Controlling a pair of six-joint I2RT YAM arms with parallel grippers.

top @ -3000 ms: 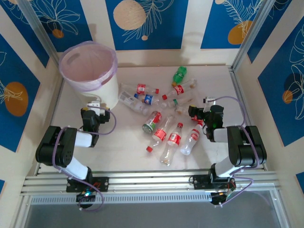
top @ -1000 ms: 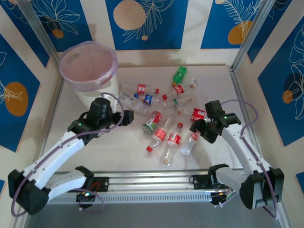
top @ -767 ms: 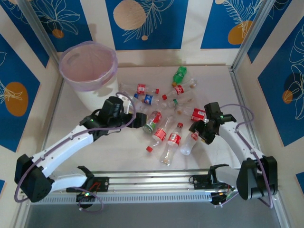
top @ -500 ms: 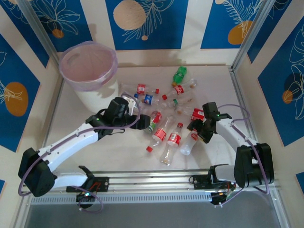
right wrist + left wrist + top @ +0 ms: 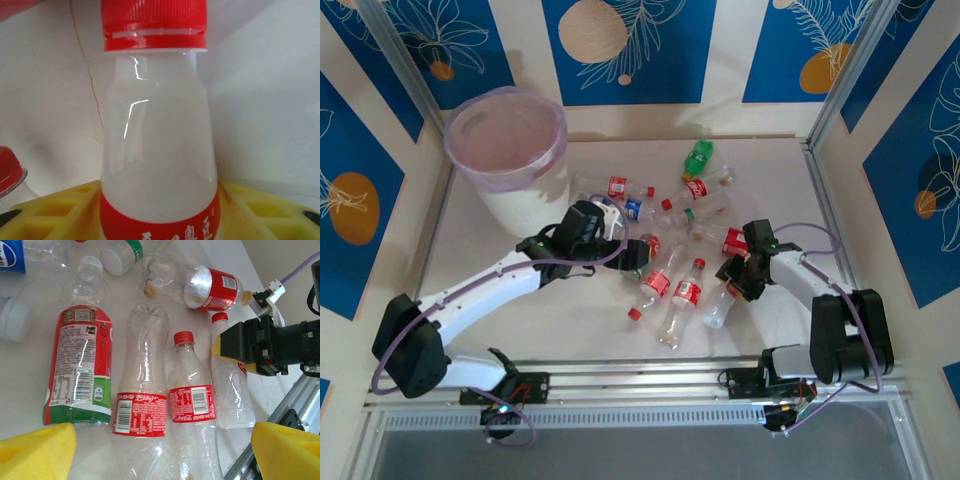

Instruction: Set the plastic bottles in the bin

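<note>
The right tool [image 5: 160, 212] clamps a milky red-capped plastic bottle [image 5: 157, 140] lying on the pale worktop [image 5: 570, 320], and the left tool [image 5: 160, 455] hangs with pads wide apart over clear plastic bottles [image 5: 142, 365], right of the round white bin [image 5: 525, 205].

A lab robot cell is indicated. The table [image 5: 570, 320] is enclosed by printed backdrop panels [image 5: 630, 50] and framed with aluminium extrusion rails [image 5: 640, 380].

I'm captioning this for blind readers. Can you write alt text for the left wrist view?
Four plastic bottles lie side by side on a white table, framed by the open left gripper, its yellow fingertips at the bottom corners. At right, the right gripper straddles the outermost, milky red-capped bottle; more bottles lie beyond.
</note>
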